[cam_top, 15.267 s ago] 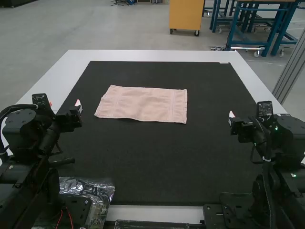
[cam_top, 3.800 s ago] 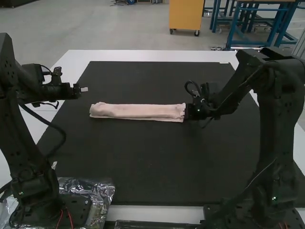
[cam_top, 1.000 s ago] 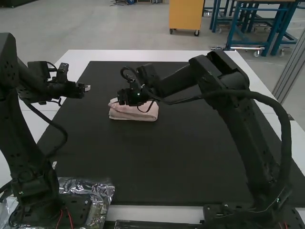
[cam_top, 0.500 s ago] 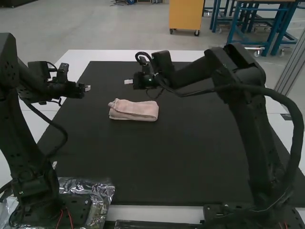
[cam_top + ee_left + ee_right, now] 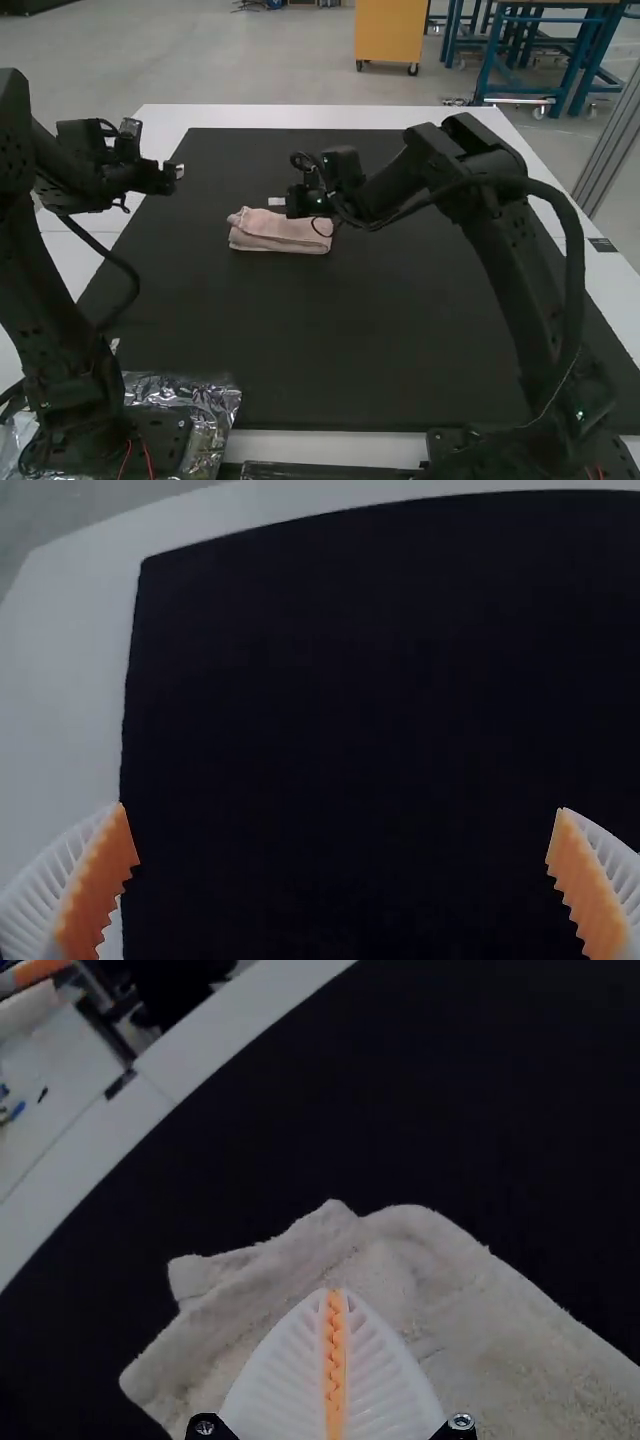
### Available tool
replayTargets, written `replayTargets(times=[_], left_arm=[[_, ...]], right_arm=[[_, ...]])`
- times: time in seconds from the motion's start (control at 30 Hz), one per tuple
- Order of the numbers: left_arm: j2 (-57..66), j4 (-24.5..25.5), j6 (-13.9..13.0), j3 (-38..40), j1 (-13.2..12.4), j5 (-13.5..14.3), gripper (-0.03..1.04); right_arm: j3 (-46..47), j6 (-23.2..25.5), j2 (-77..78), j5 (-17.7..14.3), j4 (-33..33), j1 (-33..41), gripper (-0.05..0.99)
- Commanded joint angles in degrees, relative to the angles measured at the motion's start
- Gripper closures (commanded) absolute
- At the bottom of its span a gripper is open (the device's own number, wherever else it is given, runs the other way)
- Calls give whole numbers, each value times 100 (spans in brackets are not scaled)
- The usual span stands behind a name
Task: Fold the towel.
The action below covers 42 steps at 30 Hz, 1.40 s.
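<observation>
The pink towel (image 5: 270, 236) lies as a small, compact bundle folded in layers, a little left of the mat's middle. Just above or behind it my right gripper (image 5: 277, 201) hangs from the arm reaching across. My left gripper (image 5: 178, 171) is apart from the towel, over the mat's far left edge. Wide-apart fingers with orange pads mark the left gripper (image 5: 341, 810) as open in its wrist view. In the right wrist view the right gripper (image 5: 334, 1292) is shut, its pads pressed together in front of the towel (image 5: 500, 1350), whose layered edges show.
A black mat (image 5: 330, 330) covers most of the white table (image 5: 300, 116). Crumpled clear plastic (image 5: 205, 400) lies beside the left arm's base at the near edge.
The towel went from spread flat to a long strip, then a short bundle. My right gripper left it, rose, and has come lower again. My left gripper has shifted well away from the near edge.
</observation>
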<state>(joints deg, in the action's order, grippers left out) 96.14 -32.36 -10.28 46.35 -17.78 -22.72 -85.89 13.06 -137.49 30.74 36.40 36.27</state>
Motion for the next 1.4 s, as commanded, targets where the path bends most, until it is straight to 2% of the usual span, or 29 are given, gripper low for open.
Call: replayTargets(times=[0.0, 0.2, 0.33, 0.53, 0.77, 0.8, 0.97, 1.07, 1.37], left_arm=[[-350, -341, -26, -135, 152, 743, 4], [-728, -403, 360, -363, 284, 919, 4], [-1080, -288, 510, -478, 407, 1103, 4], [-1835, -78, 563, -609, 838, 1314, 4], [-2776, 177, 773, -609, 1277, 1578, 4], [-2908, 230, 800, -609, 1330, 1586, 4], [-3479, 362, 826, -609, 1673, 1692, 4], [-3857, 529, 826, -583, 1857, 1762, 4], [-5193, 1047, 826, -636, 2218, 1710, 4]], right_arm=[[72, 83, -94, 81, 201, 29, 96], [512, 74, -366, 72, 737, 179, 96], [766, 56, -603, 20, 974, 319, 96], [810, 100, -726, 11, 1123, 381, 96], [898, 575, 460, 20, 1115, 170, 95], [916, 636, 671, 20, 1097, 126, 89], [1162, 716, 1963, -112, 877, -182, 26], [1434, 707, 2859, -200, 543, -393, 2], [2990, 707, 6243, -727, 499, -1149, 2]])
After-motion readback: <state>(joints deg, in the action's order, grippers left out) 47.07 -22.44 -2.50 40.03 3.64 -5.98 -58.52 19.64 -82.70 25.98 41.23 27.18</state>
